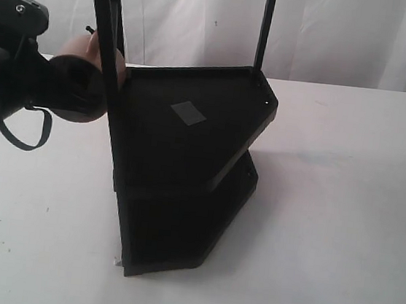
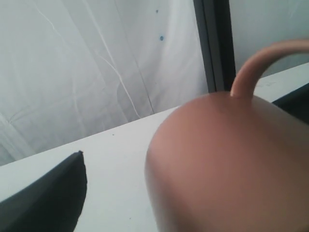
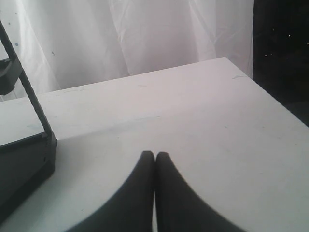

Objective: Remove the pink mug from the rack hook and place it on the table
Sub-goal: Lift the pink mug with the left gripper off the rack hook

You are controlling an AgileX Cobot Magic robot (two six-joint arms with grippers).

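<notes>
The pink mug (image 1: 91, 50) hangs at the rack hook (image 1: 90, 31), by the left post of the black rack (image 1: 180, 157), mostly hidden behind my left arm (image 1: 22, 65). In the left wrist view the pink mug (image 2: 231, 164) fills the near right, and its loop handle (image 2: 256, 60) curves up toward the post (image 2: 215, 43). My left gripper (image 2: 159, 193) is open. One black finger (image 2: 46, 198) stands apart from the mug, and the other is hidden. My right gripper (image 3: 155, 155) is shut and empty above the table (image 3: 193, 111).
The two-shelf rack stands in the middle of the white table (image 1: 328, 210), with a grey patch (image 1: 187, 113) on its upper shelf. A corner of the rack (image 3: 24, 159) lies beside my right gripper. A white curtain (image 1: 334, 35) hangs behind.
</notes>
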